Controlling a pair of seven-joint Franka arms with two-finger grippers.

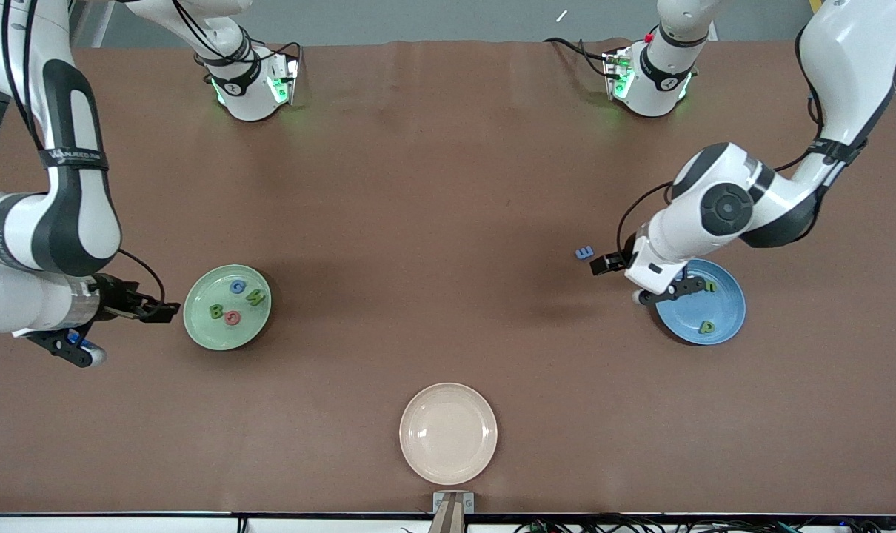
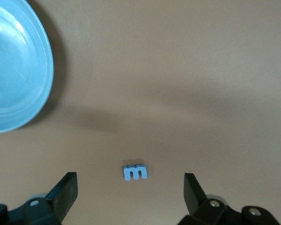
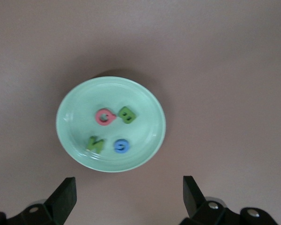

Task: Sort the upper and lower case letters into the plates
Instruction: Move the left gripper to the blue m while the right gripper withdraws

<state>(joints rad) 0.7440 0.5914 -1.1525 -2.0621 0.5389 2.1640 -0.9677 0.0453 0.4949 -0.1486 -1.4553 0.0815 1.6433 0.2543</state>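
The pale green plate (image 1: 200,326) (image 3: 70,101) lies toward the right arm's end and holds several letters: a blue G (image 1: 237,286), a green B (image 1: 216,312), a green H-like letter (image 1: 255,299) and a red one (image 1: 232,317). The sky blue plate (image 1: 685,318) (image 2: 14,79) lies toward the left arm's end with two green letters (image 1: 707,326). A blue letter m (image 1: 584,252) (image 2: 135,172) rests on the table beside it. My left gripper (image 1: 666,292) (image 2: 131,192) hangs open over the m. My right gripper (image 1: 67,346) (image 3: 129,192) is moving, open, beside the green plate.
A cream-beige plate (image 1: 448,433) with nothing in it sits near the table's front edge, midway between the arms. The two arm bases (image 1: 252,89) (image 1: 648,81) stand along the table edge farthest from the front camera. Brown table surface lies between the plates.
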